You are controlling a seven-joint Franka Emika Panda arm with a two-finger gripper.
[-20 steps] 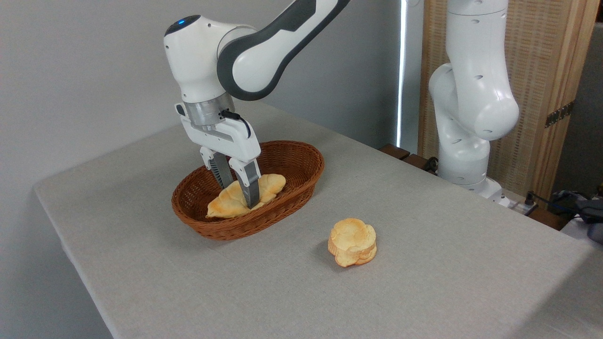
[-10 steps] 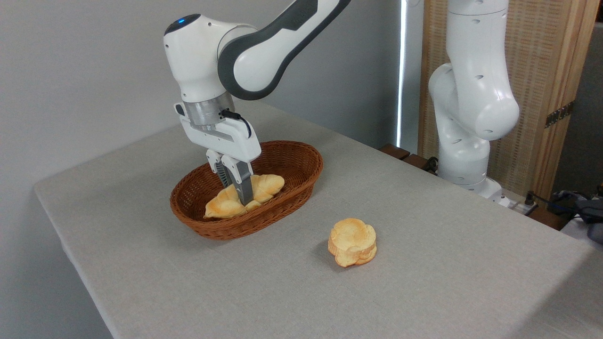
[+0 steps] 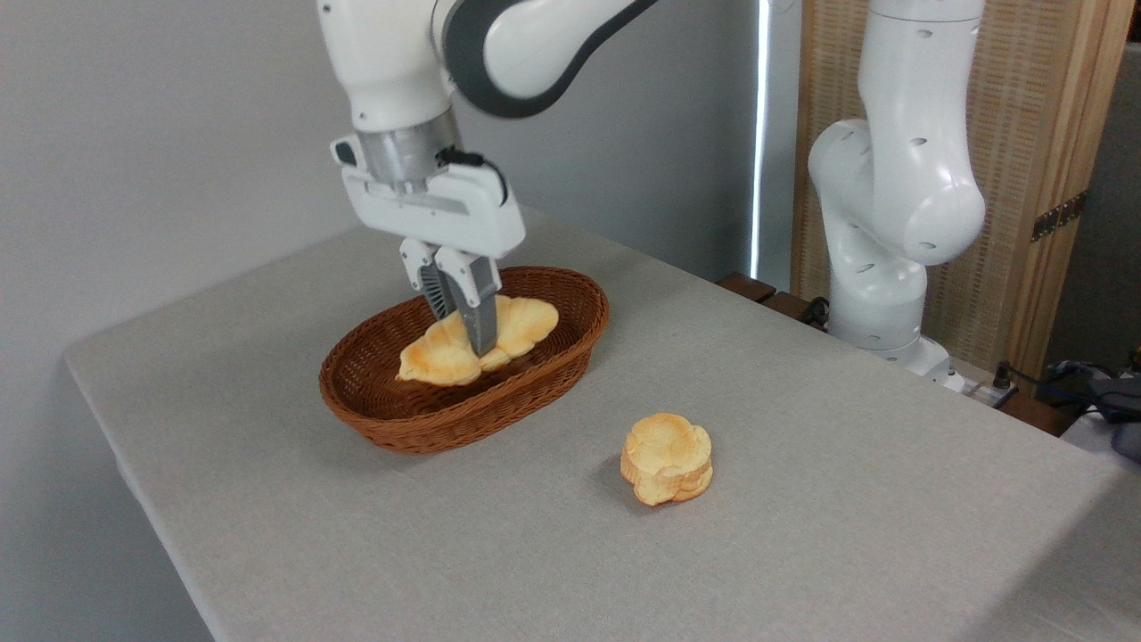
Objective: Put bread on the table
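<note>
Setting: plain grey wall at left, a slatted wooden screen at upper right. Item one, the table (image 3: 802,535), draped in light grey cloth, filling the lower frame; we take its bare stretches as the intended drop zone. Item two, the arm, white, its base standing at right and its upper link arching across the top to centre-left. Item three, a brown wicker basket (image 3: 401,419), oval, left of centre. Item four, the bread (image 3: 446,352), a braided golden loaf, raised near rim height above the basket floor, slightly tilted, not yet over the cloth. Item five, the gripper (image 3: 471,337), pointing downward, fingers clenched across the loaf's middle, which we judge keeps it balanced. Item six, a small flower-shaped bun (image 3: 667,457), resting on the cloth at centre, apart from the basket.
</note>
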